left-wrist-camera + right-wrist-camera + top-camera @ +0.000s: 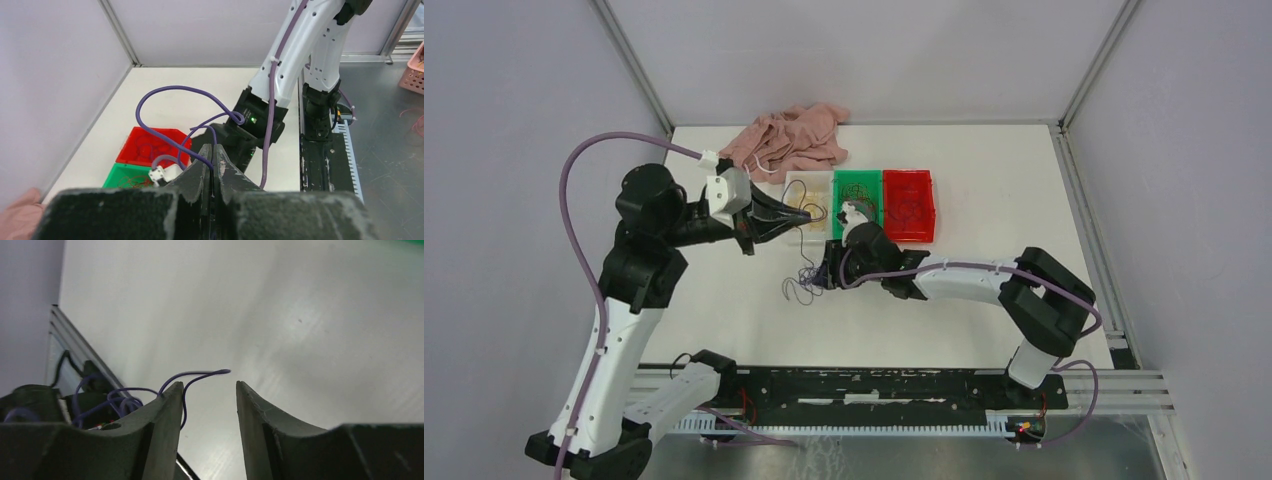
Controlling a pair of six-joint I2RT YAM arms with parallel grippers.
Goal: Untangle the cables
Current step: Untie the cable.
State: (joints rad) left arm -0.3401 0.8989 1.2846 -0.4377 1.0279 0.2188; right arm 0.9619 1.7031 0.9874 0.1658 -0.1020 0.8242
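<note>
Separation of the purple cable (175, 88) looks in hand: your left gripper (214, 150) pinches it above the table (724, 330), your right gripper (207, 385) stands spread beside a loose end, so next close there and draw apart gently

Purple cable (175, 88) is a thin springy strand arcing up in one big loop, with its near end pinched in the closed-up left gripper (214, 165). A curly purple squiggle (797, 287) hangs from the left gripper, and a purple tip (202, 374) curls just beside one finger of the spread-apart right gripper (209, 405). Purple strands (150, 147) sit coiled in the red bin (160, 129), and brownish strands (131, 181) in the green bin (117, 172).
</note>
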